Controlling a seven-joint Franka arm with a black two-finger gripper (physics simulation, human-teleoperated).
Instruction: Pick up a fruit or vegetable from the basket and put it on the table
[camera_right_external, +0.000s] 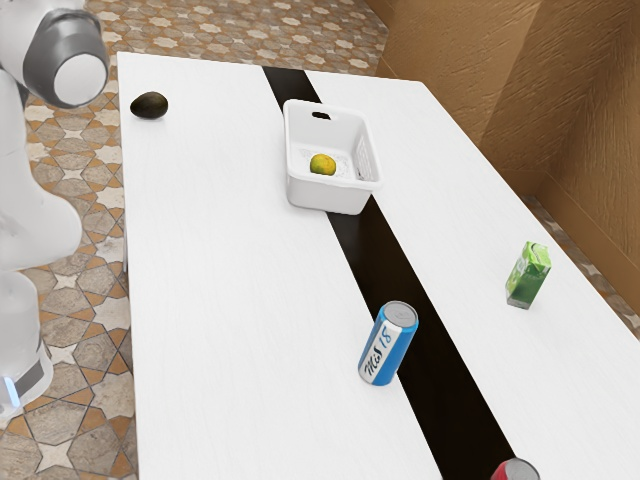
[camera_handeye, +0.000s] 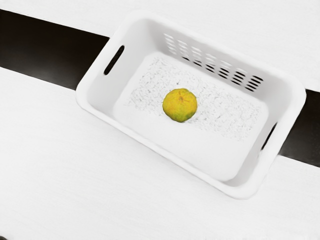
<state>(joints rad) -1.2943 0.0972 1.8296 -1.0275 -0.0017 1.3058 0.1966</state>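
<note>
My wrist view shows the dimpled citrus fruit (camera_handeye: 180, 105) inside the white basket (camera_handeye: 150, 142); exterior view adds an avocado (camera_right_external: 149, 105), far left; pincer spread or pressed together, I cannot tell.

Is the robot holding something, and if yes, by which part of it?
Nothing seems held: the round yellow-green fruit lies in the white rectangular basket, the dark oval fruit on the white table.
</note>
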